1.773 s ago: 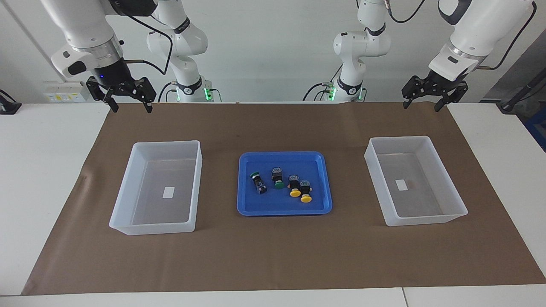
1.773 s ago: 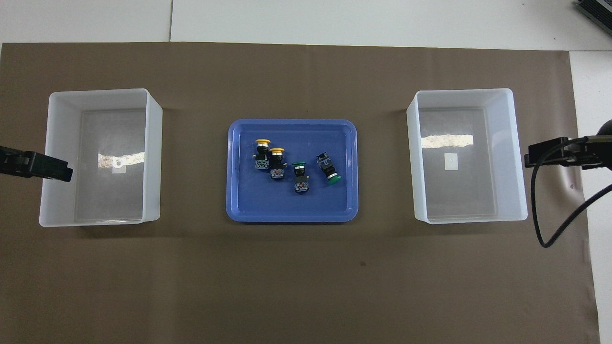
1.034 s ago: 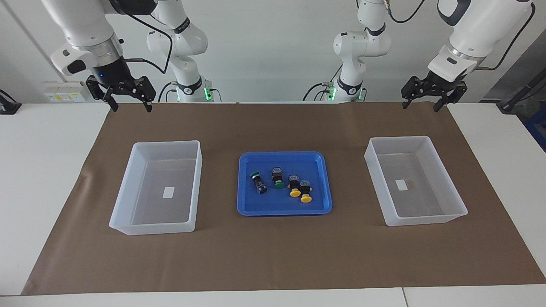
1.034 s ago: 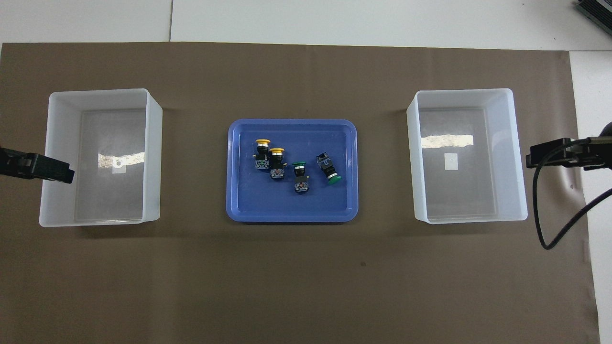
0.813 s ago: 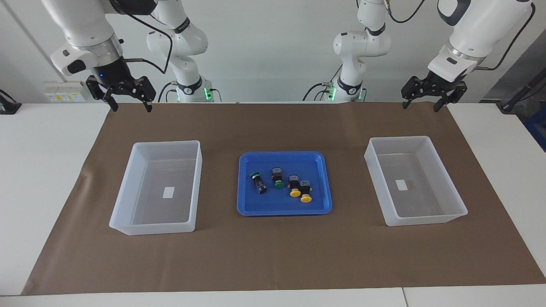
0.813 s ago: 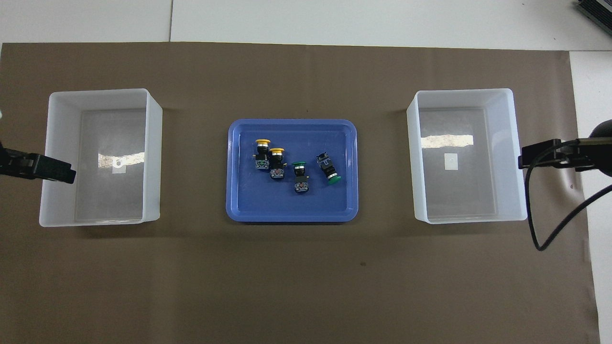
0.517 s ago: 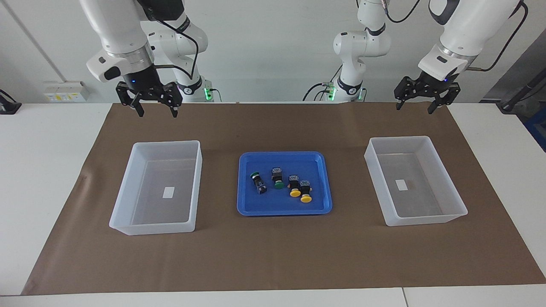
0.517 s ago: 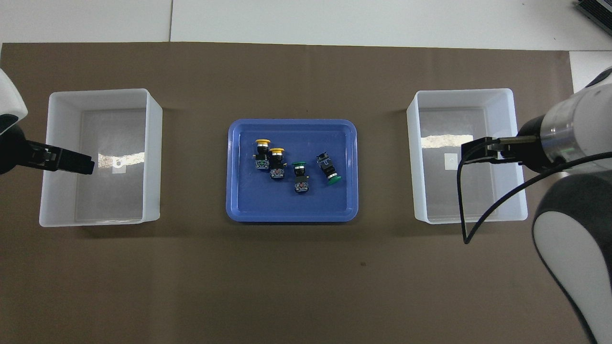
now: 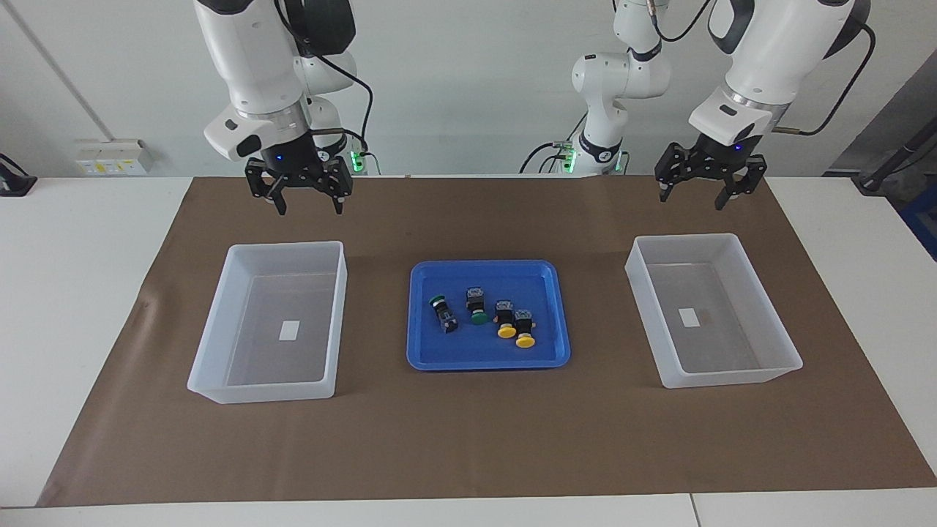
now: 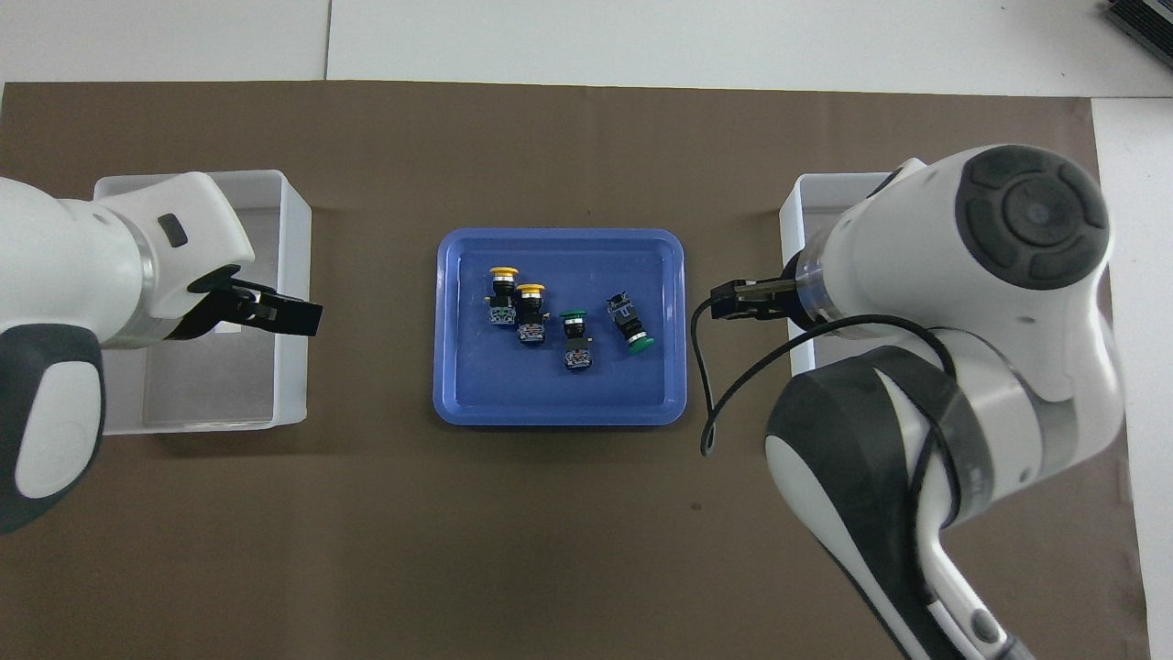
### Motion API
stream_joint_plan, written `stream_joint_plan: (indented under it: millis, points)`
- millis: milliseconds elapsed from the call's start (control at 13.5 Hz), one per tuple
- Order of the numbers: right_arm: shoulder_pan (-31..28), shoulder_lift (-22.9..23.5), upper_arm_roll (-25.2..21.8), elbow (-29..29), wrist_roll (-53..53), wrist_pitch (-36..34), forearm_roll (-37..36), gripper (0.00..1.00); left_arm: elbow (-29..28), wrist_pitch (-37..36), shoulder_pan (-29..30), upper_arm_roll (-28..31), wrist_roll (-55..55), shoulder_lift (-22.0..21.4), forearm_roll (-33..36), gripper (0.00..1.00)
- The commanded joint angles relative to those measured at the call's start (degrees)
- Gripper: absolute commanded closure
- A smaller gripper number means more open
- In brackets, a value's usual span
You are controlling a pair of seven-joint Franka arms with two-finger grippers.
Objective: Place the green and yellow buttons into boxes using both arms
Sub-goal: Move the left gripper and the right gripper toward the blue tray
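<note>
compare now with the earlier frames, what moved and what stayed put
Both arms swung inward from the table's ends toward the middle. The right gripper moved more; the left gripper moved less. Both hang open and empty, raised above the brown mat. Nothing was grasped or released. The two green buttons and two yellow buttons lie unmoved in the blue tray, and both boxes stay empty.

- Blue tray (image 9: 421, 359), plain.
- Two push-button switches with yellow caps (image 9: 517, 331), two with green caps (image 9: 479, 318); bodies black and grey.
- Two translucent white bins (image 9: 216, 329), each with a white label (image 9: 290, 331).
- Brown table mat (image 9: 468, 439) on a white table (image 9: 73, 293).
- White arms (image 9: 256, 51), black grippers.
</note>
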Motion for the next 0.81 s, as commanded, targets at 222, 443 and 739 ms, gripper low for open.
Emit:
stream_joint_plan:
  millis: [222,443,739]
  points:
    - [3.75,10.40,0.11,-1.10,-5.15,16.70,1.44,0.00,-8.19,21.07,-8.67,0.74,-13.39,7.40,-0.29,0.00]
    - [4.02,13.22,0.54,-5.14,-11.24,25.05,2.05,0.00,-12.04,30.57,-9.30,0.65,-14.83,8.91,-0.38,0.00]
    - [4.02,16.83,1.69,-5.42,-16.42,29.38,7.49,0.00,-12.23,39.96,-11.66,0.73,-21.22,16.01,-0.47,0.00]
